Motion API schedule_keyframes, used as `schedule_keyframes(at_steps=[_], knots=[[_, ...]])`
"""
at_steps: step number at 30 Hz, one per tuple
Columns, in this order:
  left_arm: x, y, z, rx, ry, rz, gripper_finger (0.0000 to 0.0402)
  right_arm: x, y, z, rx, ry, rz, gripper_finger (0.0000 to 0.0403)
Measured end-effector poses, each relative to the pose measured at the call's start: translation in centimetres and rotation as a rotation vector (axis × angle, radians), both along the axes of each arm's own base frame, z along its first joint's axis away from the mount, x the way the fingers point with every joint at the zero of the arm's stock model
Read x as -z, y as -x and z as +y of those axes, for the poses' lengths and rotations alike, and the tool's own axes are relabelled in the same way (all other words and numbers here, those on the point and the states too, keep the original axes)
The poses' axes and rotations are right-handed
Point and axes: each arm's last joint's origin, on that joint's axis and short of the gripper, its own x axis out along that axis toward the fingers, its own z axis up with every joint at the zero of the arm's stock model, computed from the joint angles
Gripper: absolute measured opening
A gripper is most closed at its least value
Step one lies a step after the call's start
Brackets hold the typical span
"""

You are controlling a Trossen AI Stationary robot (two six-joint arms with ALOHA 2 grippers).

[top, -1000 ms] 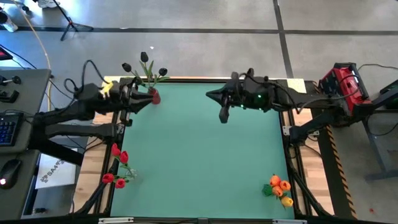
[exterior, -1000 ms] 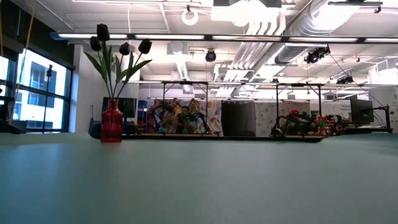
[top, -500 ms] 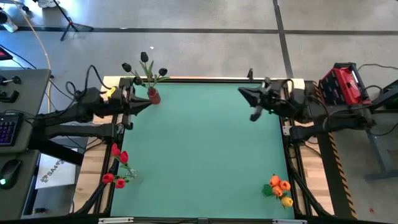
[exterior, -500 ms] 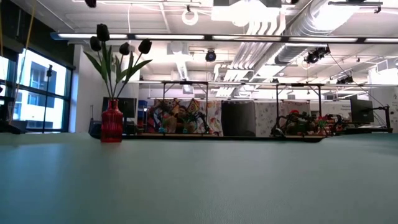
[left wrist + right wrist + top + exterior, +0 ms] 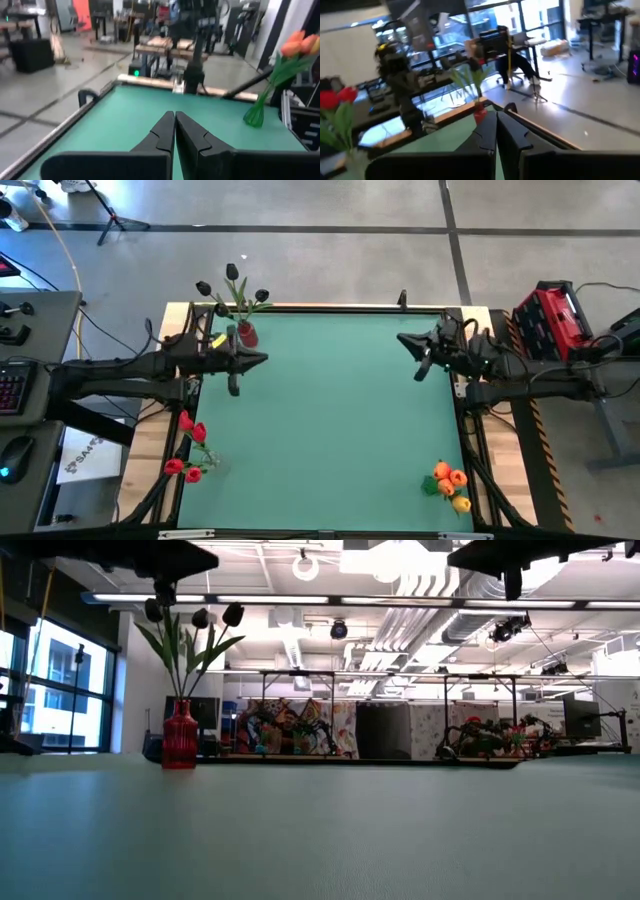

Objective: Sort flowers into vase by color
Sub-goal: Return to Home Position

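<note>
Black tulips [image 5: 232, 285] stand in the red vase [image 5: 247, 335] at the worktop's [image 5: 330, 430] far left corner. Red tulips [image 5: 188, 445] sit at its left edge, and orange tulips [image 5: 450, 483] are in the near right corner. The left pincer [image 5: 262, 359] and right pincer [image 5: 402, 339] (fingers pressed together, empty) hover by the far corners.

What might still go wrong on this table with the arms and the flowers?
The left gripper, shut, hangs close beside the red vase; a careless swing might knock it. That vase looks top-heavy with its tall black flowers and stands near a corner of the table, so it could topple off. The right gripper, shut, is well clear.
</note>
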Motion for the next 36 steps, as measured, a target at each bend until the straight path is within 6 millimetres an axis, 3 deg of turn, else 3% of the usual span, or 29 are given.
schedule_keyframes(at_steps=[5,11,18,27,32,36], knots=[[0.6,-0.4,-0.3,0.011,-0.075,-0.095,0.0,0.7,0.7,0.3,-0.035,0.065,0.006,0.0],[2.4,0.6,-0.8,0.029,-0.077,-0.102,0.0,2.4,1.4,1.0,-0.162,0.129,-0.012,0.0],[3.0,2.8,-1.3,0.064,-0.154,-0.154,0.0,4.2,1.2,1.3,-0.201,0.155,-0.021,0.0],[3.8,5.9,-1.6,0.065,-0.133,-0.08,0.0,4.1,1.2,1.3,-0.215,0.209,-0.015,0.0],[4.7,5.7,-1.5,0.058,-0.128,-0.09,0.0,5.0,1.1,1.5,-0.29,0.219,-0.01,0.0],[6.1,5.2,-1.5,0.043,-0.111,-0.148,0.0,6.4,1.2,1.5,-0.282,0.228,-0.103,0.0]])
